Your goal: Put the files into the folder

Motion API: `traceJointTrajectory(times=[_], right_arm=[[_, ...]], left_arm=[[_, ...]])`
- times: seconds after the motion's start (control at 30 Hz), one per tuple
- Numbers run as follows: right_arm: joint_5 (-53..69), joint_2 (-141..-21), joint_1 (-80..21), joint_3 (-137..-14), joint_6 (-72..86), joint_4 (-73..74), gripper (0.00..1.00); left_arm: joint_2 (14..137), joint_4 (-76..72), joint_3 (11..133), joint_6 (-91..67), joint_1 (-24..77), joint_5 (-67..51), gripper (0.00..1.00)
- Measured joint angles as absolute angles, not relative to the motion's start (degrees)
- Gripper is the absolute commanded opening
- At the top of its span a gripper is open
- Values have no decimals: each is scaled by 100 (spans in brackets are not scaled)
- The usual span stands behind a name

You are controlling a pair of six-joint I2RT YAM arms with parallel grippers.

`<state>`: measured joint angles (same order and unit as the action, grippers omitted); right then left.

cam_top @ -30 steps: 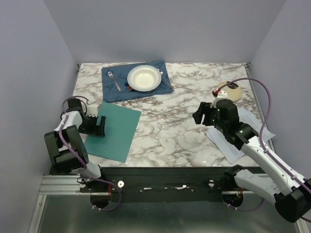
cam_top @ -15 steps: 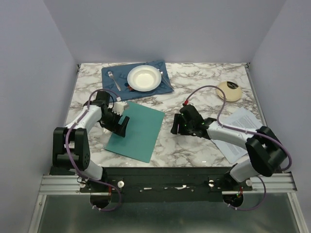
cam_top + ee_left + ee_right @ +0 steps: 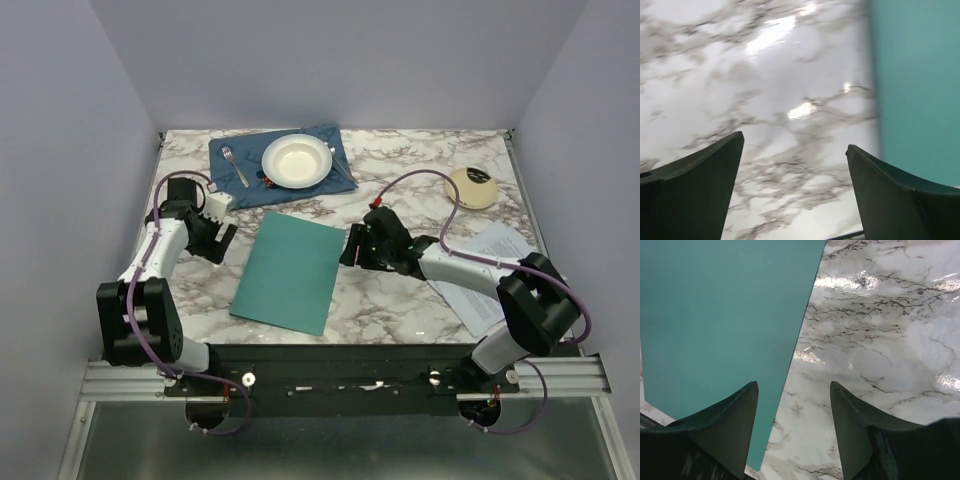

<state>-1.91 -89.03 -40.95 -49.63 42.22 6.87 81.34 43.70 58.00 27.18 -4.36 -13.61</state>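
The folder (image 3: 288,270) lies shut on the counter (image 3: 390,180), files (image 3: 506,243) to its right; my left hand (image 3: 222,240), open and empty, sits left of it, my right hand (image 3: 347,252), open, at its right edge, probably to lift the cover.

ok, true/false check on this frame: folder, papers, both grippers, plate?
1. The teal plastic folder lies closed and flat on the marble table. True.
2. The white printed paper sheets are inside the folder. False: they lie on the table at right, partly under the right arm.
3. The left gripper is shut on the folder. False: it is open over bare marble, left of the folder.
4. The right gripper is open at the folder's right edge. True.
5. The round white plate sits on the dark blue cloth placemat. True.
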Motion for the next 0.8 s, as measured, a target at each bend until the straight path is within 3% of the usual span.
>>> traceJointTrajectory(times=[0.23, 0.8], right_arm=[[-169, -8888, -4169, -4963, 4353, 687, 68], [-75, -8696, -4169, -4012, 5024, 255, 68]], left_arm=[[8340, 3310, 5048, 2921, -263, 86, 95], [7599, 2998, 3975, 2902, 2257, 749, 99]])
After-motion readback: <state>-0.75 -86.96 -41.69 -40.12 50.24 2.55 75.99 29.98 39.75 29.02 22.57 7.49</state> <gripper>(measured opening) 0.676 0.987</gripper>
